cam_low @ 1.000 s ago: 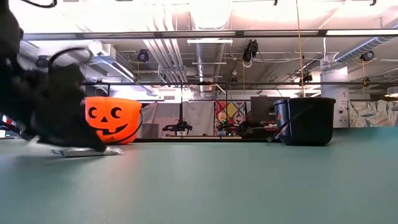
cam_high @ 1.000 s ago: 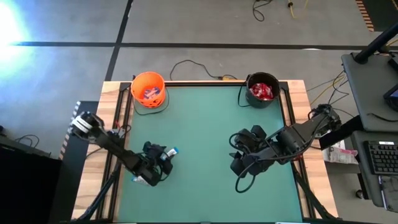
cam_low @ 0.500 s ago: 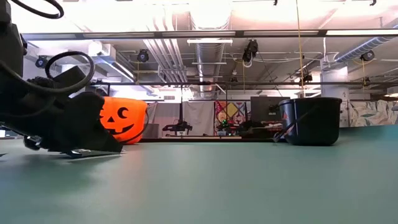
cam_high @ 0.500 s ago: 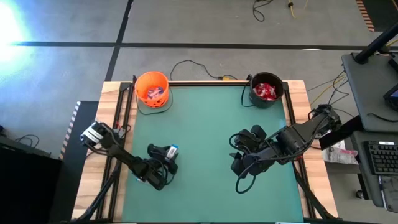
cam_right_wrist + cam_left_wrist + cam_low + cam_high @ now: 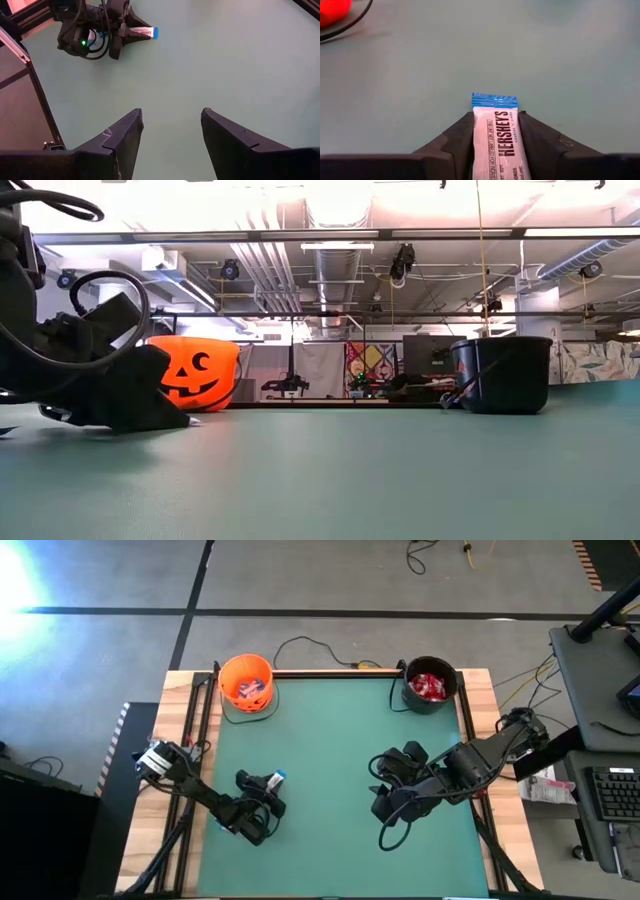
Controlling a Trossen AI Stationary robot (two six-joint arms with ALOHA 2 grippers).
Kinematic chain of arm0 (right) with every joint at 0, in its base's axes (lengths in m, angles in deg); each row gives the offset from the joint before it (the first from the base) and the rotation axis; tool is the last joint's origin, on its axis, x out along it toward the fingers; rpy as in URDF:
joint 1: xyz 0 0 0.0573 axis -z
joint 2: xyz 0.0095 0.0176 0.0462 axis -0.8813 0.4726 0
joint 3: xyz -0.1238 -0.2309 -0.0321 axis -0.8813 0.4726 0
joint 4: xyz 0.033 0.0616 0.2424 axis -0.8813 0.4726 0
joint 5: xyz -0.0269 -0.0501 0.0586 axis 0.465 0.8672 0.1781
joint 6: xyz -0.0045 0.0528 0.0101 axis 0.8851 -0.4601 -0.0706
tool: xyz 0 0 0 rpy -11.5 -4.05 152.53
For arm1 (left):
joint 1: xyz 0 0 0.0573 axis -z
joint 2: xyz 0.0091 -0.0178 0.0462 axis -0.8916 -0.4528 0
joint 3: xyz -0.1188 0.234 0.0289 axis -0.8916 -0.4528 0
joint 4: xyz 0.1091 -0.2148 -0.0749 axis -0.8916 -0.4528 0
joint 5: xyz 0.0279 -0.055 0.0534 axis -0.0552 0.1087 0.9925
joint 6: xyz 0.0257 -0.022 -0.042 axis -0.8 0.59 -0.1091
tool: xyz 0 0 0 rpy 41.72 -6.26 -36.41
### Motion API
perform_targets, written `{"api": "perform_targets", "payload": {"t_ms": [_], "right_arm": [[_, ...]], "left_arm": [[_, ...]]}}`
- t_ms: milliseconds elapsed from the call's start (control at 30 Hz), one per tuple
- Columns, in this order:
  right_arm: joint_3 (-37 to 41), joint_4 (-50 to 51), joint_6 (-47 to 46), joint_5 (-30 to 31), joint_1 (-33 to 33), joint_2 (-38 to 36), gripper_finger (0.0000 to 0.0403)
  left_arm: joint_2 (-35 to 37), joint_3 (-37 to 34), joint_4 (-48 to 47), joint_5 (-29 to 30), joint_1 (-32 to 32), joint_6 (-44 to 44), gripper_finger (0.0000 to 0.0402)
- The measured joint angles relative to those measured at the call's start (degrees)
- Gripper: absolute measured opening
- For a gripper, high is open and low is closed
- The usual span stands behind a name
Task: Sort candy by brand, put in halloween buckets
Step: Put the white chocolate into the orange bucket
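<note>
A slim white bar with a blue crimped end [image 5: 496, 131] lies between the fingers of my left gripper [image 5: 495, 117], low on the green table at left of centre [image 5: 272, 781]. The right wrist view shows the same bar [image 5: 146, 32] from afar. My right gripper [image 5: 172, 120] is open above bare table, right of centre [image 5: 378, 788]. The orange pumpkin bucket [image 5: 246, 680] stands at the far left corner with blue-and-white bars inside. The black bucket [image 5: 430, 686] stands at the far right corner, holding red packets. My left gripper pinches the bar between its two fingers, one on each long side, with the fingers [image 5: 455, 137] lying along the bar. Only the blue crimped end [image 5: 494, 99] sticks out past the fingertips. The fingers come in low, slanting from the table's near left. The bar stays level at table height.
Green mat [image 5: 330, 740] stretches between the two arms and out to both buckets. Wooden rails and a black frame border the table [image 5: 196, 740]. A cable runs along the far edge [image 5: 310, 645]. In the low view the orange bucket [image 5: 200, 370] stands just behind my left gripper [image 5: 110, 390].
My left arm has dropped lower and its gripper has settled down to the table around the bar. The bar has turned a little where it lay. My right arm has kept still.
</note>
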Motion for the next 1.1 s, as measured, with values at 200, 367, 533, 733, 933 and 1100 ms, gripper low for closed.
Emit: {"api": "perform_targets", "payload": {"t_ms": [200, 367, 533, 733, 933, 1100], "right_arm": [[0.0, 0.0, -0.8, 0.0, 0.0, 0.0, 0.0196], [0.0, -0.1, -1.2, 0.0, 0.0, 0.0, 0.0196], [0.0, -0.1, -1.2, 0.0, 0.0, 0.0, 0.0196], [0.0, -0.3, -1.2, 0.0, 0.0, 0.0, 0.0196], [-0.5, -0.4, -0.9, 0.0, 0.0, 0.0, 0.0196], [-3.5, 0.0, -0.1, 2.1, 0.8, -0.2, 0.0196]], "left_arm": [[2.3, 0.2, -2.2, -2.7, -0.3, -0.2, 0.0106], [8.3, 0.4, -9.0, -8.6, -1.6, -0.2, 0.0101], [16.5, -1.0, -17.2, -13.2, -5.3, -5.6, 0.0102], [30.8, 0.4, -28.0, -13.3, -14.9, -17.7, 0.0102], [48.4, 8.2, -32.9, -13.9, -32.6, -43.3, 0.0102], [55.3, 17.4, -31.0, -17.8, -54.1, -64.1, 0.0102]]}}
